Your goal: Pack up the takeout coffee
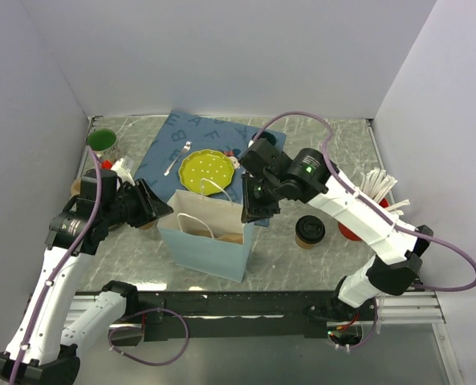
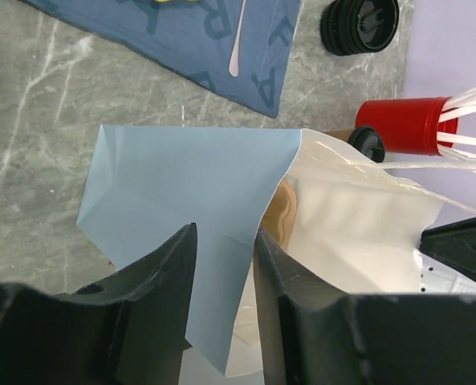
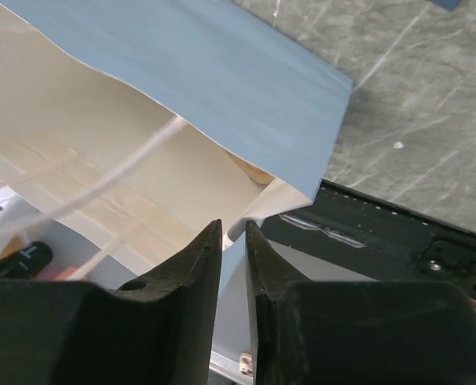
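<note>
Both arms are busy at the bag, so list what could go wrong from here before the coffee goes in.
The right gripper nips only a thin rim corner of the paper bag; a pull could tear it or slip off.
The takeout coffee stands close beside the red cup of white sticks; reaching for it may knock that over.
If one arm lets go, the bag may sag shut.

Light is even and diffuse, seemingly from overhead; the white walls are bright, with no hard glare. Shadows beside the paper bag [image 1: 209,245] on the table [image 1: 302,269] are soft. The top view is sharp throughout. In both wrist views my fingers [image 2: 149,321] read near-black, with little surface detail. The bag's white lining [image 2: 358,233] is nearly washed out in the left wrist view.
</note>
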You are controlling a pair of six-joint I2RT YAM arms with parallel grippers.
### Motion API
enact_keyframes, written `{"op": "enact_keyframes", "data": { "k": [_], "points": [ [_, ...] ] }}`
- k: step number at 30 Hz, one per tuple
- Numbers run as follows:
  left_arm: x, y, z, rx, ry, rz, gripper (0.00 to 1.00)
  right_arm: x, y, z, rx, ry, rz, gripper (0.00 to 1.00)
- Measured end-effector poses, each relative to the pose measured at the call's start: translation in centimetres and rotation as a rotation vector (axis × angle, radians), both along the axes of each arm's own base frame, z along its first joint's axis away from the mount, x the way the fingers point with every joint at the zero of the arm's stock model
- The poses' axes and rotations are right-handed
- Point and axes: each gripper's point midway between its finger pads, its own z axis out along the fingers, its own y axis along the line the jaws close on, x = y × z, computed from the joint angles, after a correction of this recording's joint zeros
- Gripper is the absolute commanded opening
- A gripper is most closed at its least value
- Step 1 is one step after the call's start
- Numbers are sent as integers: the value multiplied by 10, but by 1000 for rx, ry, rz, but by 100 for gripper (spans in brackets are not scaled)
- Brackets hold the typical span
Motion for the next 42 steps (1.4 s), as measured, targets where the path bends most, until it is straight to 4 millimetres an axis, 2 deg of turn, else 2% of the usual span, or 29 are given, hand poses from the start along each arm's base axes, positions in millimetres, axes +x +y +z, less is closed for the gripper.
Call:
{"op": "enact_keyframes", "data": {
  "k": [10,13,15,16,19,20,22,25,30,32,34,36,38,40,42],
  "points": [
    [-7,-10,5,-73,25,-16,47,-7,-21,-5,-32,-23,-4,44],
    [-10,-12,6,-91,29,-21,44,-7,-22,-4,-32,-27,-6,46],
    [-11,-13,6,-95,32,-26,36,-7,-22,-4,-32,-27,-6,45],
    [-11,-13,6,-97,35,-27,36,-7,-22,-4,-32,-27,-6,43],
    [-12,-15,6,-103,41,-38,42,-6,-21,-4,-33,-28,-5,29],
    [-12,-15,6,-107,42,-41,45,-5,-20,-3,-31,-32,-2,21],
    [-14,-18,8,-126,47,-47,48,-2,-18,-2,-35,-37,0,13],
    [-19,-21,8,-162,59,-49,60,6,-17,-2,-53,-64,21,0],
    [-19,-14,7,-122,111,-6,69,32,-22,10,-60,-144,16,0],
    [-15,-10,13,-90,104,9,69,33,-26,10,-64,-155,13,0],
    [-11,-5,21,-58,88,21,69,25,-35,-1,-88,-142,24,0],
    [-8,-3,26,-37,70,22,67,15,-47,-15,-136,-107,39,6],
    [-9,-2,24,-21,74,13,66,14,-50,-17,-156,-105,45,15],
    [-10,-1,21,-9,90,7,66,18,-49,-10,-154,-127,46,24],
    [-11,1,16,11,114,3,66,26,-44,3,-130,-166,44,27]
  ]
}}
